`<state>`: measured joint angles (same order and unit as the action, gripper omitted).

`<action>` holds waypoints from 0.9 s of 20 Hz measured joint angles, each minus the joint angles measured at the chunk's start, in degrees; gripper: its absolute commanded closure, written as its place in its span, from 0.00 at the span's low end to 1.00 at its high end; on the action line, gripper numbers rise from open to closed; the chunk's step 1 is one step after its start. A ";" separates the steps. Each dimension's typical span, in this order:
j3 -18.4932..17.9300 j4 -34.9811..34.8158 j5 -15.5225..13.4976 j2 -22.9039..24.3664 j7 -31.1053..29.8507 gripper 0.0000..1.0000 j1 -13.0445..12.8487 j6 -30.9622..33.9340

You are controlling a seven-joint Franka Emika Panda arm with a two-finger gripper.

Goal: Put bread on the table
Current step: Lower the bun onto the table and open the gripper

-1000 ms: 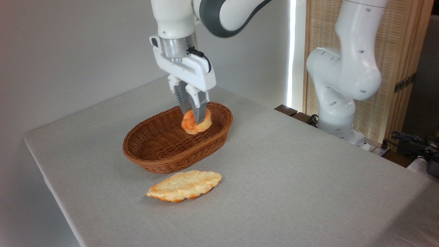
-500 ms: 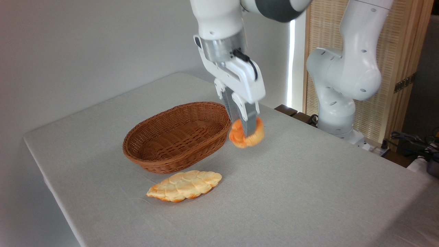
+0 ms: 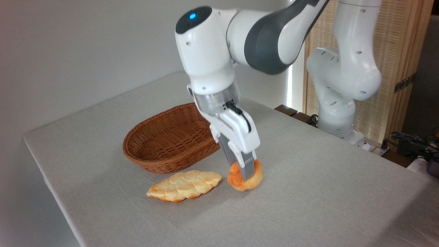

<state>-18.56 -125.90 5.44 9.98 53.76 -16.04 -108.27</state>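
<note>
Clamped by the gripper [image 3: 244, 170], fingers closed tight against its sides: the bread [image 3: 245, 177], a deep-orange knotted bun, low over the grey table [image 3: 308, 192] and seemingly touching the cloth, though contact hard to confirm from this angle. Just left of the bun, nearly touching: a pale golden braided loaf [image 3: 184, 185] lying flat. Behind both, a brown wicker basket [image 3: 164, 144], its right end hidden by the wrist, near the gripper body. Open cloth to the right and front of the bun, wide and bare toward the near edge. Left table edge well apart from the bun. At the far right, the arm's white base [image 3: 337, 103] beside the table, cables [image 3: 411, 140] past it.
</note>
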 measured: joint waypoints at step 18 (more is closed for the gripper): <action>-2.32 2.29 5.30 -1.56 -0.96 0.00 1.16 -0.71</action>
<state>-20.88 -123.60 10.74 8.42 52.80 -14.88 -108.98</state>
